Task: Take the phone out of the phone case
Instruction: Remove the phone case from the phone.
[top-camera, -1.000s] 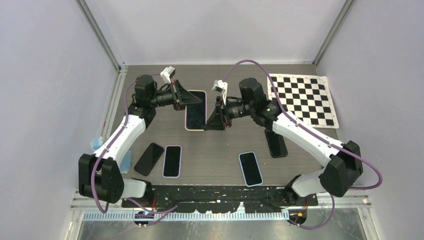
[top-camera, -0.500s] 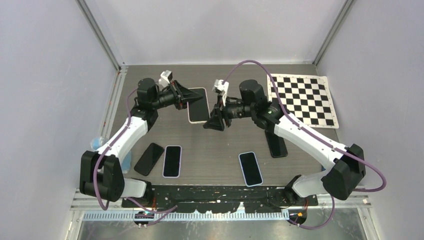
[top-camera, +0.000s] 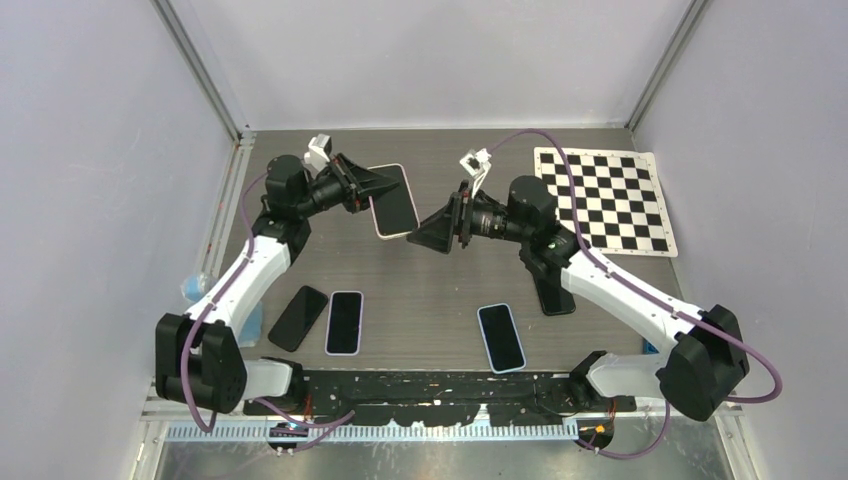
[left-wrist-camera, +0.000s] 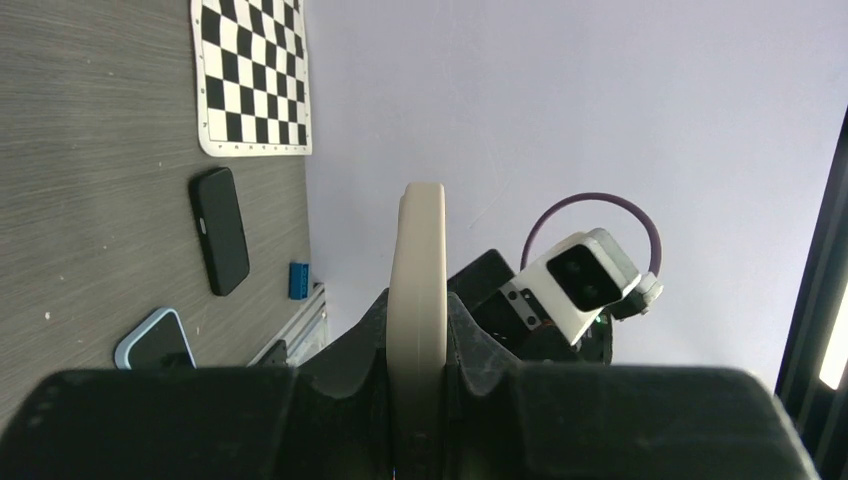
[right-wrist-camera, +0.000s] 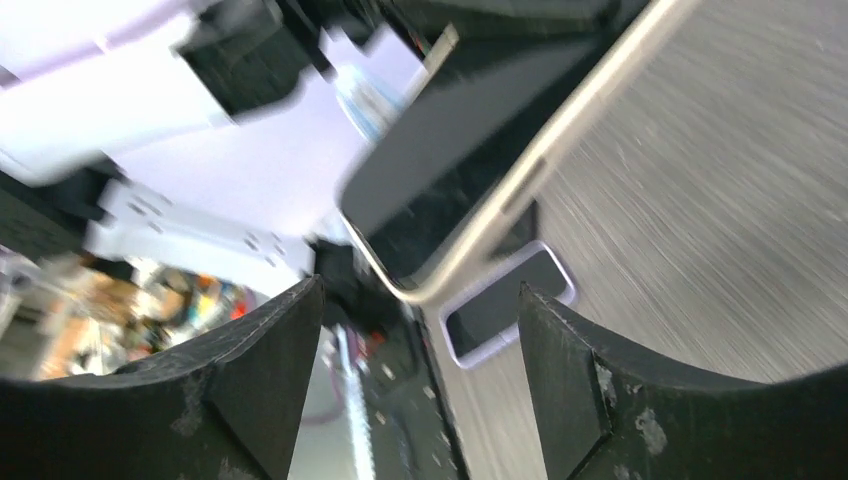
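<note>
The left claw (top-camera: 368, 188) is clenched on the phone (top-camera: 396, 201) in its cream case (left-wrist-camera: 417, 280) (seen edge-on between its fingers). The right claw (top-camera: 432, 231) gapes released, the phone just beyond its fingertips.

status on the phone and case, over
Left end effector shut on cased phone, held off the table. Right end effector open, close by its free end, not gripping. Nothing in between.

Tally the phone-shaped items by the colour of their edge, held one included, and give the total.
All black: 2, the left black handset and the right black handset.
Cream-edged: 1, the cream handset, clamped in the left pincer.
Lilac-edged: 1, the lilac handset.
Blue-edged: 1, the blue handset.
Total: 5.
</note>
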